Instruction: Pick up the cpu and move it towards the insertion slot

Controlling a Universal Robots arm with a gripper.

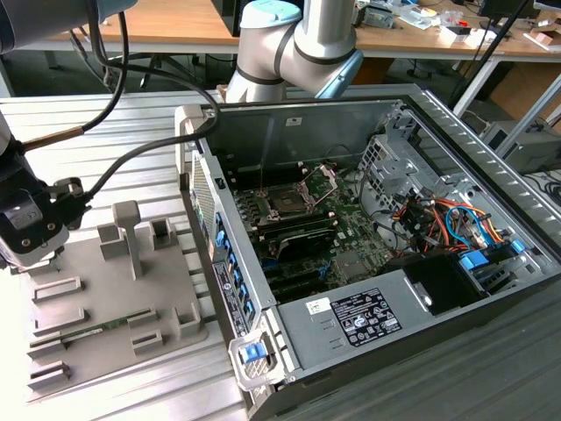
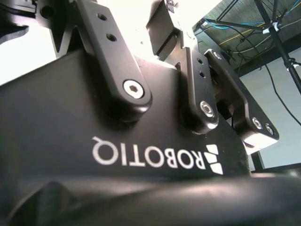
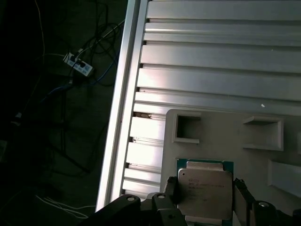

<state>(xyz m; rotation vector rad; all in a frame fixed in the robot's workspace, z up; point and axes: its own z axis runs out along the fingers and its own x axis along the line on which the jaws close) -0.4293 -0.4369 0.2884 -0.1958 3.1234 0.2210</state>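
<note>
The cpu [image 3: 205, 190], a thin square chip with a silvery top and green rim, sits between my gripper's [image 3: 205, 197] two black fingers [image 3: 170, 189] in the first wrist view. The fingers press against its opposite edges, so the gripper is shut on it, just over the grey fixture plate [image 3: 225, 132]. In the exterior view my gripper [image 1: 33, 244] hangs at the plate's [image 1: 114, 307] far left edge. The insertion slot [image 1: 285, 201] lies inside the open computer case, well off to the exterior view's right, with its metal retaining plate [image 1: 321, 180] hinged up.
Upright blocks [image 1: 130, 235] rise from the fixture plate between my gripper and the case. The case's side wall [image 1: 219, 263] stands beside the plate. Black cables [image 1: 131, 158] trail from the arm. Ribbed aluminium tabletop [image 3: 216, 56] lies beyond the plate, and its edge drops to the floor.
</note>
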